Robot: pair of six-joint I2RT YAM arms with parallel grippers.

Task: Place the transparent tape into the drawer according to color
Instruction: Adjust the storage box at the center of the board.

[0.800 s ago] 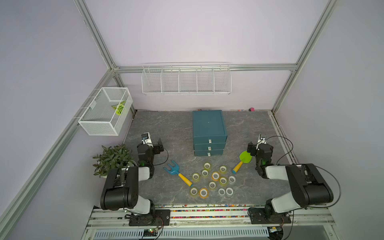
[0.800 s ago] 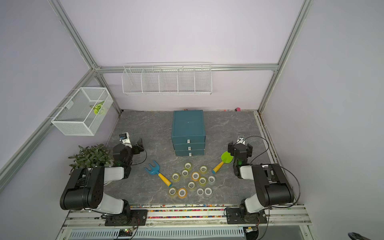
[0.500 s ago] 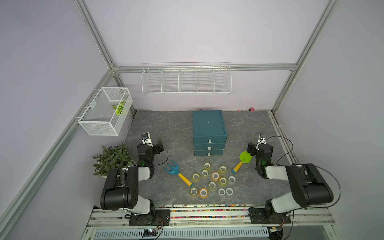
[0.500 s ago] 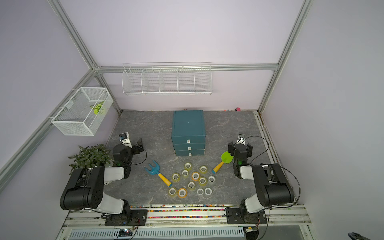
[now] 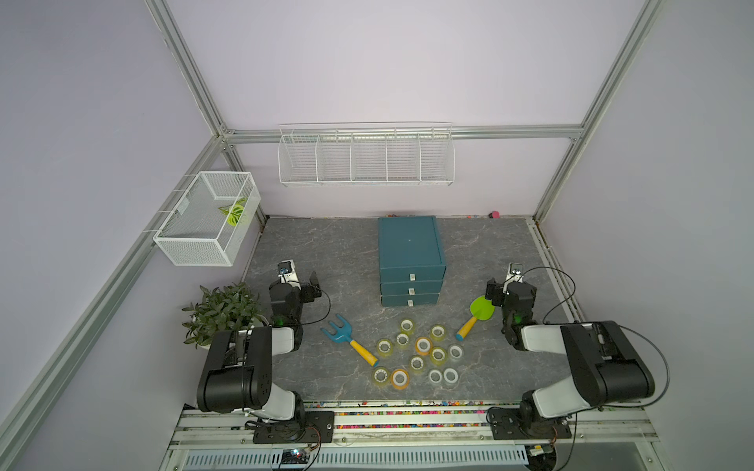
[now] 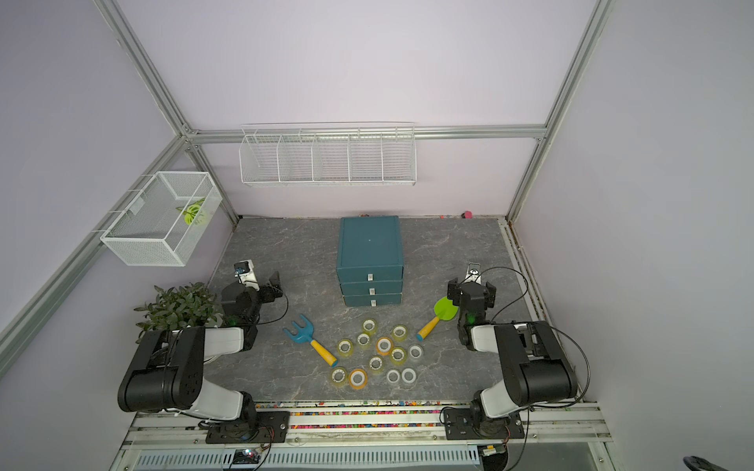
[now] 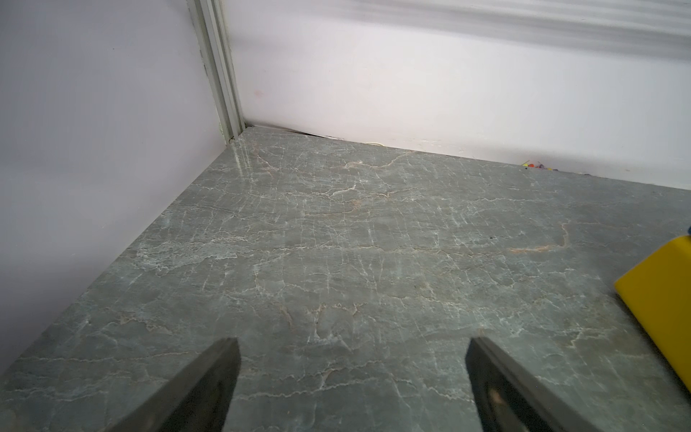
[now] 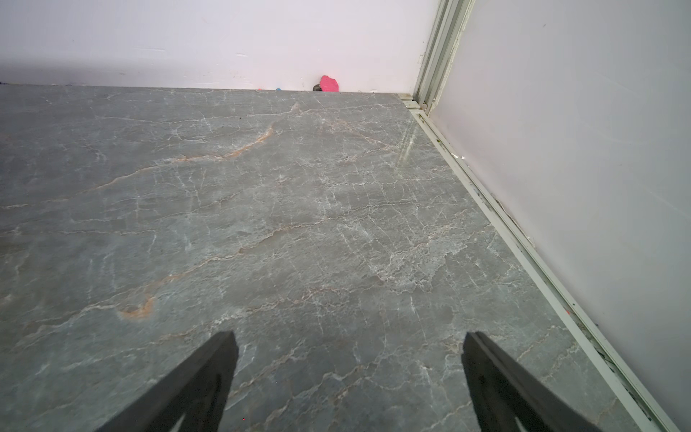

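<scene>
Tape rolls midway between left gripper and right gripper — near neither

Bare grey marble-patterned table lies open on both sides of the dark teal three-drawer cabinet, back to the wall. A narrow clear strip separates its shut drawer fronts from the cluster of see-through tape rolls. A blue yellow-handled toy rake flanks the rolls on the left, a green yellow-handled toy shovel on the right.

Lilac walls; grey marble tabletop; white wire shelf on back wall
</scene>
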